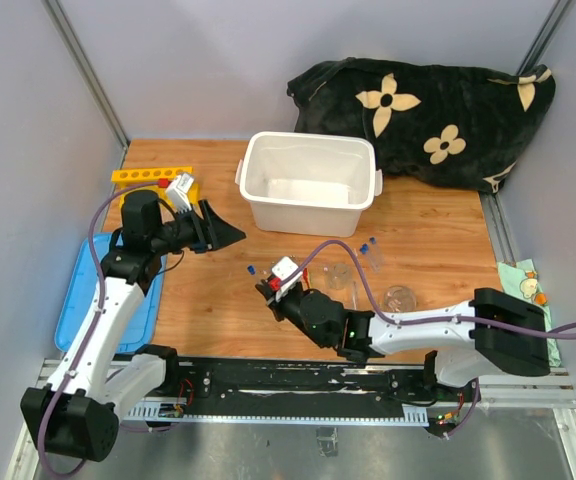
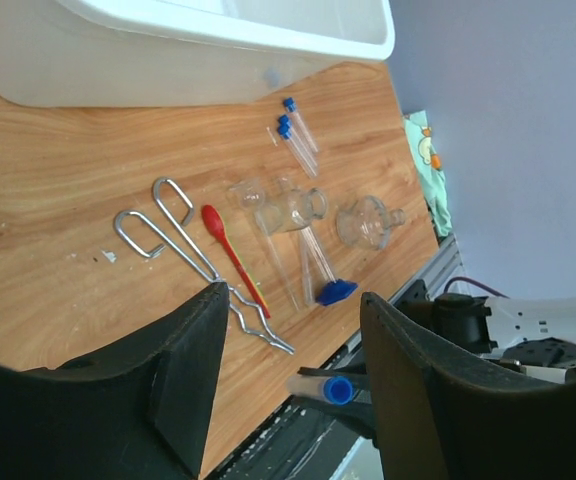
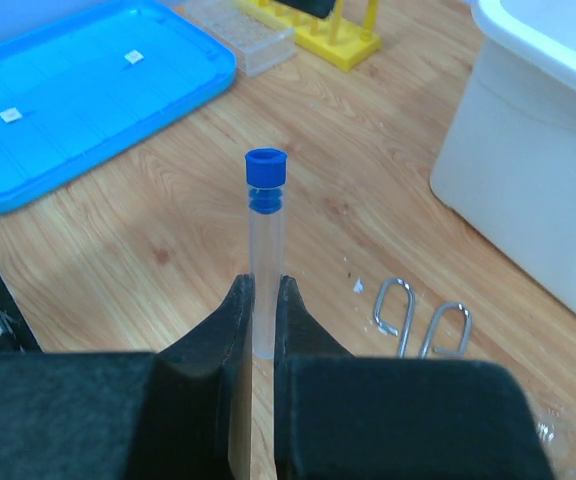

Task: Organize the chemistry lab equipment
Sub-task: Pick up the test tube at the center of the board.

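Fingers on my left gripper stand wide apart in the overhead view, holding nothing, just off the left wall of the white bin. My right gripper sits on the near side of that bin, pinching a blue-capped tube whose cap points away from the wrist. Some loose capped tubes lie off the bin's near right corner, with a beaker and a flask farther from the bin than they are. A yellow rack stands left of the bin, a blue lid lies flat farther left and nearer my bases, and a black flowered blanket is heaped behind the bin's right end. From my left wrist, the two dark fingers frame a broad gap with the wooden table's edge and a blue-capped tube showing through it. Beyond them, in front of the bin's long wall, lie the metal tweezers, the thin red tool just beside them, then a blue-based glass piece, the beakers and the flask, with the loose capped tubes closest to the bin. From my right wrist, my fingers are pressed together on the lower part of the clear tube, which stands straight out past my tips with its cap at the far end. The bin rises at the right, the tweezers' loops lie between my tips and it, and the rack and lid sit well away from the bin.
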You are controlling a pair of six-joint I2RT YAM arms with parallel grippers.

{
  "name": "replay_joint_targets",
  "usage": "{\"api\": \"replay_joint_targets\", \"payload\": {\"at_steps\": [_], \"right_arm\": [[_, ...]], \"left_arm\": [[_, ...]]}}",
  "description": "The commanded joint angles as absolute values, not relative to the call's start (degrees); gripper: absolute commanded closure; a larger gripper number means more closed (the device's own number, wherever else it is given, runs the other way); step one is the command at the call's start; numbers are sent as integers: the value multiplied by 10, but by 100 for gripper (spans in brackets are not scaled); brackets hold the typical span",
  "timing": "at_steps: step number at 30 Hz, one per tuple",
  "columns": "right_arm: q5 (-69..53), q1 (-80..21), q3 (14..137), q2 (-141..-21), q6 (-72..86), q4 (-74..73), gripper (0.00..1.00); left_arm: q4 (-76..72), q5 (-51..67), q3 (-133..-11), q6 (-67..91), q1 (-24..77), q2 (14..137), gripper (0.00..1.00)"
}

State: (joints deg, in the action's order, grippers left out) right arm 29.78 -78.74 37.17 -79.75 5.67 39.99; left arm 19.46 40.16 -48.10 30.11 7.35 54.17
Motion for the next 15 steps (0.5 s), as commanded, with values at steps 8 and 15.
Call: {"api": "replay_joint_targets", "payload": {"at_steps": [8, 15], "right_arm": [[289, -771, 446, -847, 18, 458, 99], [281, -760, 446, -845, 24, 446, 99]], "left_arm": [[242, 416, -470, 279, 118, 501, 44], [276, 402, -456, 255, 119, 459, 46]]}}
